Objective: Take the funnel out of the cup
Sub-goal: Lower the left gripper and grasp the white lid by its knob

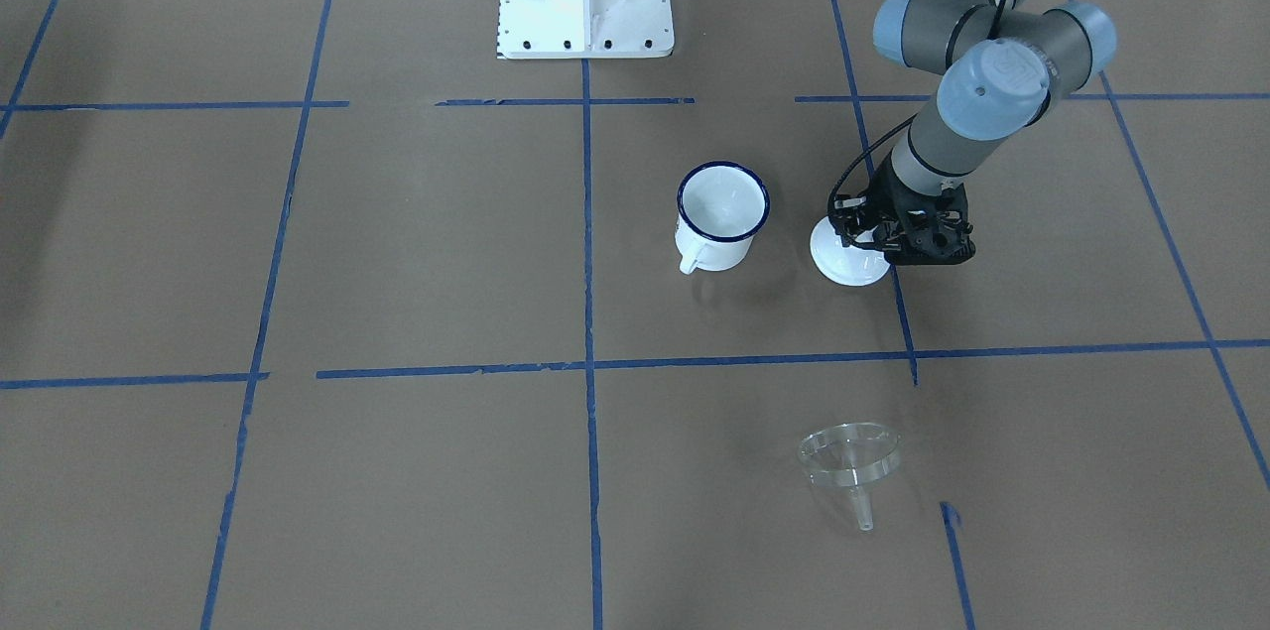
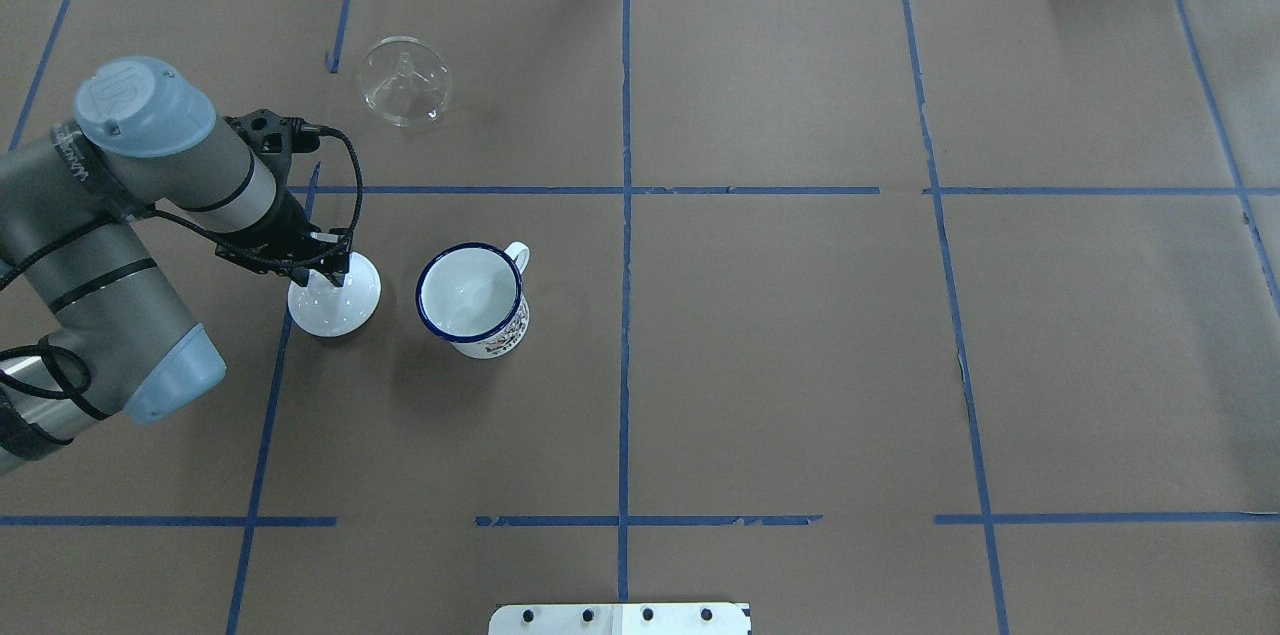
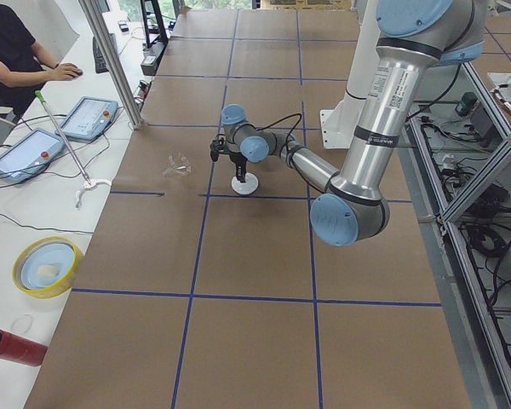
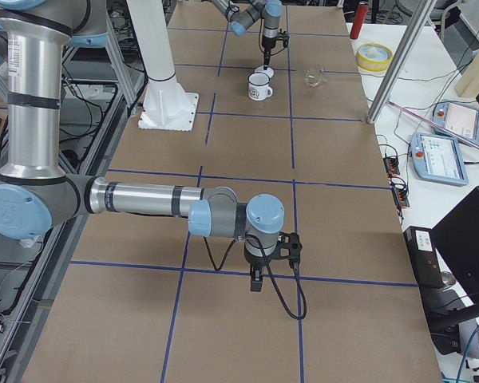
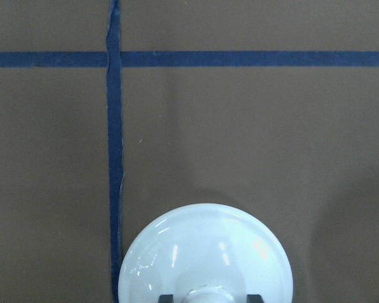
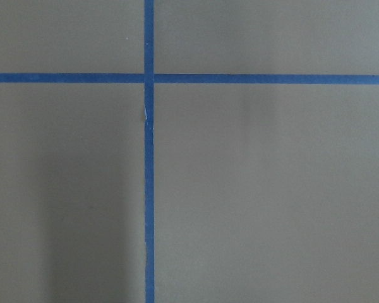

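Across the front-facing view, the funnel (image 1: pixel 850 459) lies on the counter (image 1: pixel 397 243), well apart from the empty cup (image 1: pixel 722 213), so removal looks done. Overhead, the left end effector (image 2: pixel 327 272) sits over the white lid (image 2: pixel 335 307). Its wrist view shows it straddling the knob (image 5: pixel 208 295); clamped or released, I cannot tell. The right end effector (image 4: pixel 255 283) hangs open and empty in the right-side view.

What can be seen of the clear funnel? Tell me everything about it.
The funnel is small and fully transparent, glass or clear plastic by its look, with a wide round cone and a short narrow spout. It is out of the cup and lies tipped on its side on the brown paper-covered table, with its spout pointing away from the robot. A blue tape line runs between it and the cup. Nothing but the table touches it.
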`<state>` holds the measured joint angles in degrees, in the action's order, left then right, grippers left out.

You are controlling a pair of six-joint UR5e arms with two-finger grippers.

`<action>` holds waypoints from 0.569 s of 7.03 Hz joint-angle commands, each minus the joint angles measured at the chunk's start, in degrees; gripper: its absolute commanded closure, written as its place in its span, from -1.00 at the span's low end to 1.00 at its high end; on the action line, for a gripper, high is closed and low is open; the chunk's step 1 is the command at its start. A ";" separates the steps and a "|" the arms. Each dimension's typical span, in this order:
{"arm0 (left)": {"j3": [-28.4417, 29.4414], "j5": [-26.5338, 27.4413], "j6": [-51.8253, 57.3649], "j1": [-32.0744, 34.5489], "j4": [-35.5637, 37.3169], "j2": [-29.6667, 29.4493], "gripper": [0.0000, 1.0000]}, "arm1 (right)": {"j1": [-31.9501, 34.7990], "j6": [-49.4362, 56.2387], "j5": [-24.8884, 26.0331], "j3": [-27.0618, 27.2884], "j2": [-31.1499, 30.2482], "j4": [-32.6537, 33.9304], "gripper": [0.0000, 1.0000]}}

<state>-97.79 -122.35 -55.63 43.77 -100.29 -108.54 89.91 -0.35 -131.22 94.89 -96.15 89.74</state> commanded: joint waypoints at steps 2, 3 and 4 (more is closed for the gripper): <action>-1.08 -0.08 0.00 0.09 0.09 -0.09 1.00 | 0.00 0.00 0.00 0.03 0.09 0.00 -1.00; -3.61 -0.08 0.00 0.17 1.83 0.09 1.00 | 0.00 0.00 0.00 0.04 0.00 0.00 -1.00; -8.24 0.01 0.08 0.35 8.99 -0.44 1.00 | 0.00 0.00 0.00 0.04 0.00 0.00 -1.00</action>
<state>-101.63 -122.41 -55.62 43.95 -97.26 -108.65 89.91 -0.35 -131.22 94.91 -96.13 89.74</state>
